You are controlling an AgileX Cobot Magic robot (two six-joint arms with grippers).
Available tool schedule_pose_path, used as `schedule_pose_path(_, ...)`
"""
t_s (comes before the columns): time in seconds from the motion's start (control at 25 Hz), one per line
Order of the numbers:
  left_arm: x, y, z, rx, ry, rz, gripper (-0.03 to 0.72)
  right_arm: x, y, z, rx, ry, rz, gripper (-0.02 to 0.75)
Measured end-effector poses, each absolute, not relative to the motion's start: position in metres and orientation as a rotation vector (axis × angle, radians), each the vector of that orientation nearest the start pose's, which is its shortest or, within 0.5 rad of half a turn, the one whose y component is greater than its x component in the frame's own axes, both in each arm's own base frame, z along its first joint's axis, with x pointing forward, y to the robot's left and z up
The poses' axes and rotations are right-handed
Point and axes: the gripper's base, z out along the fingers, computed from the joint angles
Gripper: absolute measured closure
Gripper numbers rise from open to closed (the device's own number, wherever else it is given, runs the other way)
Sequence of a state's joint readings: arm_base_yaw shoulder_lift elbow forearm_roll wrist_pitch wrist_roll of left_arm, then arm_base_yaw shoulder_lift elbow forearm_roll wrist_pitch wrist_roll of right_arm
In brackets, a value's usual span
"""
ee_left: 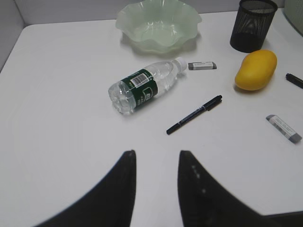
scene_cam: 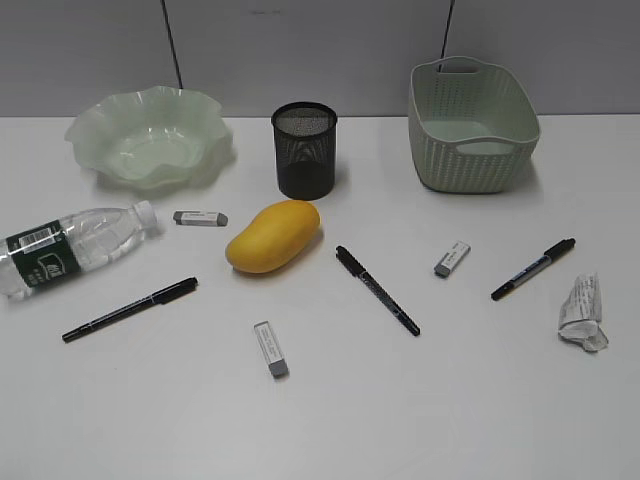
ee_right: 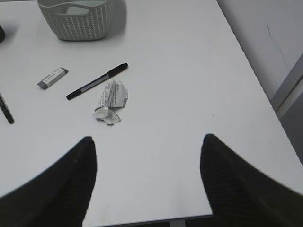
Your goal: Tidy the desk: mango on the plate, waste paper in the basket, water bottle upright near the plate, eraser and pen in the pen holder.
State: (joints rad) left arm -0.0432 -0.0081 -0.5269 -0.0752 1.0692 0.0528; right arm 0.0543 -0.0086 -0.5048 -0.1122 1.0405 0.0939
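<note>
Hovering with nothing held, the left claw (ee_left: 156, 182) is standing partly open short of the lying bottle (ee_left: 142, 90), the right claw (ee_right: 147, 177) gaping wide near the paper wad (ee_right: 110, 101), and that round bottle is likely risking a roll under a skewed pinch.

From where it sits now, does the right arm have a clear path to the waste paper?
Probably yes. The right hand is open and empty, and the waste paper lies just ahead on bare desk, with only a pen beside it, not in the way.
</note>
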Motion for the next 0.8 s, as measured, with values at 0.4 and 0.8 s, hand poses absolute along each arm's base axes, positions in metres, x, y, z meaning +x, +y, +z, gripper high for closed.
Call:
schedule_pose_path(0.4, -0.0101, -0.0056, 0.2841, 0.102, 2.014, -0.083, 0.450, -0.0058, -0.0091, 0.2806, 0.044, 2.006, -0.039, 0.195)
schedule_pose_path(0.8, -0.0105, -0.0058, 0.2875, 0.101, 1.991, -0.088, 0.411, -0.0058, -0.0091, 0.2806, 0.044, 2.006, -0.039, 0.195)
